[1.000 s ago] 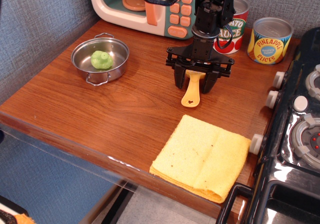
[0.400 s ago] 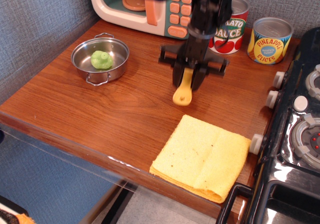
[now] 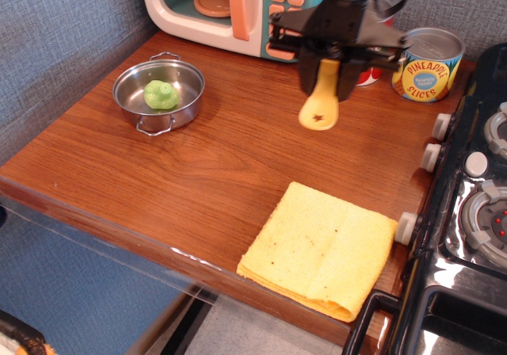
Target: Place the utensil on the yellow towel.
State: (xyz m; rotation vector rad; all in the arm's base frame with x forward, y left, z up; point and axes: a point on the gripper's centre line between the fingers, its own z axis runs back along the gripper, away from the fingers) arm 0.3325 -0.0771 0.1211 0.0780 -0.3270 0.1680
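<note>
My gripper (image 3: 327, 82) is shut on the yellow utensil (image 3: 320, 101) and holds it in the air above the wooden table, near the back. The utensil's flat handle hangs down with the star-shaped hole at its lower end; its head is hidden between my fingers. The folded yellow towel (image 3: 321, 246) lies flat at the table's front right corner, well below and in front of the gripper.
A steel pot (image 3: 159, 93) with a green toy inside stands at the left. A toy microwave (image 3: 230, 6) and a pineapple can (image 3: 428, 63) stand at the back. A toy stove (image 3: 467, 212) borders the right edge.
The gripper has closed on the utensil and lifted it off the table, rising and shifting a little to the right.
</note>
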